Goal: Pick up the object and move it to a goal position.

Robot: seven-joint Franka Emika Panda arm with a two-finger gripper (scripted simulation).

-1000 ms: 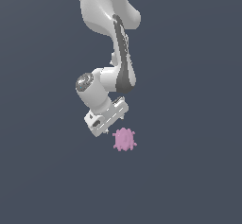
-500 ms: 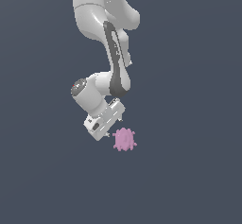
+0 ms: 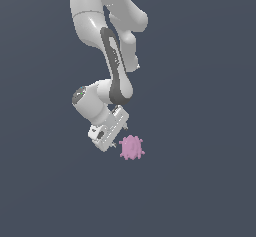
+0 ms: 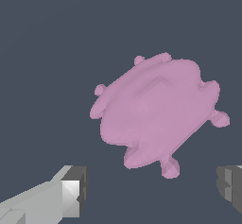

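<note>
The object is a small pink-mauve rounded blob [image 3: 132, 147] with short stubby knobs around its edge, lying on the dark grey surface. It fills the middle of the wrist view [image 4: 156, 107]. My white gripper [image 3: 119, 140] hangs tilted just to the exterior view's left of the blob and slightly above it. In the wrist view my gripper [image 4: 153, 187] is open, with one fingertip [image 4: 73, 190] and the other at the frame edge, spread slightly narrower than the blob. The blob lies ahead of the fingertips, not between them. Nothing is held.
The white arm [image 3: 107, 46] reaches down from the top of the exterior view. The surface is a plain dark grey floor [image 3: 200, 181] with no other objects in sight.
The arm has swung down and toward the exterior view's left, bringing the gripper lower beside the blob. The blob has not moved.
</note>
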